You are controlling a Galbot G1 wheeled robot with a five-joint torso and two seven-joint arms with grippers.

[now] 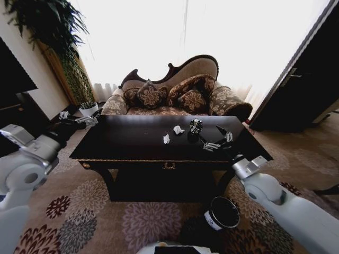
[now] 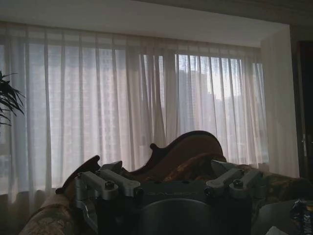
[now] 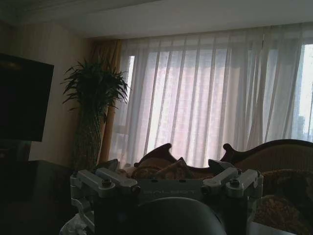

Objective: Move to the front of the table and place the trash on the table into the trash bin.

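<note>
Glossy dark wooden table (image 1: pixel 132 140) before you: white paper balls (image 1: pixel 178 129) uncollected, dark cylindrical bin (image 1: pixel 222 212) waiting (right gripper (image 1: pixel 220 138) spread above tabletop; left gripper (image 1: pixel 79 119) unclear).

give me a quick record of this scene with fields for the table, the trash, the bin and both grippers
table: dark glossy table ahead of robot
trash: two white paper balls and a shiny lump on the tabletop, right of centre
bin: trash bin on carpet, front right of table
left gripper: open, at table's left edge
right gripper: open, above tabletop near trash
</note>
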